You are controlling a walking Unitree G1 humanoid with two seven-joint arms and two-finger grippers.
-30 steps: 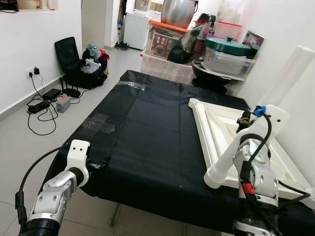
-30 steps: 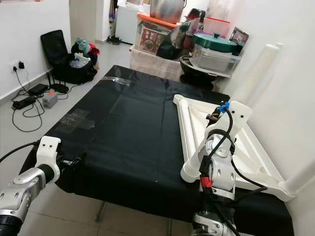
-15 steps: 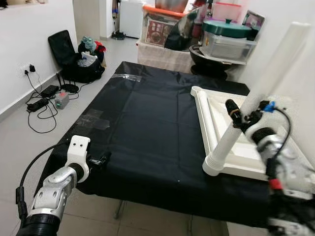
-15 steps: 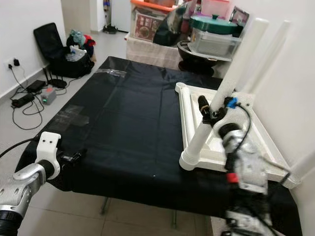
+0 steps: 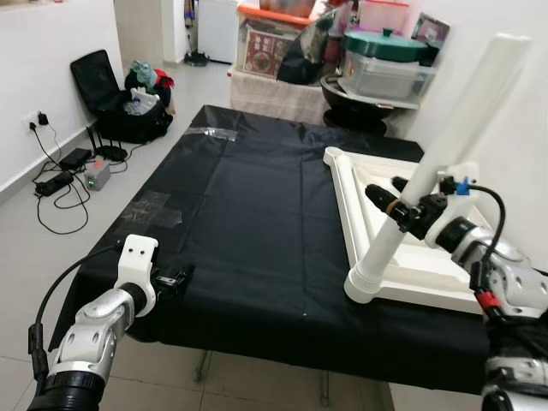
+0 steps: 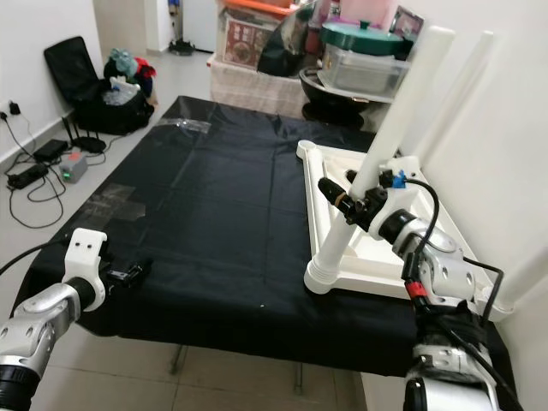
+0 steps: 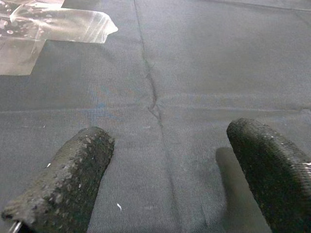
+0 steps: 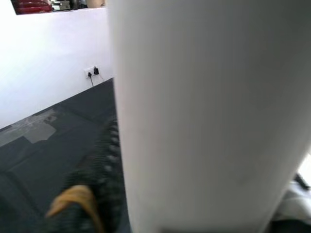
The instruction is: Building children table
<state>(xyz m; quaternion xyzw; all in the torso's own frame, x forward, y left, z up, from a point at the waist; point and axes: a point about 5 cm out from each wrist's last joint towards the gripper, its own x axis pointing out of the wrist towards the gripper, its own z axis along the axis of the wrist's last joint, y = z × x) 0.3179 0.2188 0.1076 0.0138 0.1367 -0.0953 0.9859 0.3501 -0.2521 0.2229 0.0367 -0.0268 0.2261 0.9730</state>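
Right end effector (image 5: 396, 204) is closed around a white table leg (image 5: 428, 163), its black fingers (image 6: 336, 193) gripping the tube about midway up. That leg stands tilted, its flared foot seated at the near corner of the white children's table top (image 5: 411, 248), which lies upside down on the right side of the desk (image 5: 248, 223). In the right wrist view the white tube (image 8: 204, 111) stands right against the camera, with one black finger (image 8: 104, 160) pressed beside it. A second white leg (image 6: 467, 77) rises further right, close to the wall.

Left end effector (image 5: 175, 280) hovers over the near left edge of the desk, well apart from the table top; its two fingers (image 7: 73, 174) are spread wide with nothing between them, just above the black cloth. A patch of clear tape (image 7: 53, 29) lies on the cloth ahead of it.

Beyond the desk, storage boxes and pots (image 5: 385, 68) are stacked, and a black bag (image 5: 120, 103) and cables (image 5: 60, 184) rest on the floor to the left.
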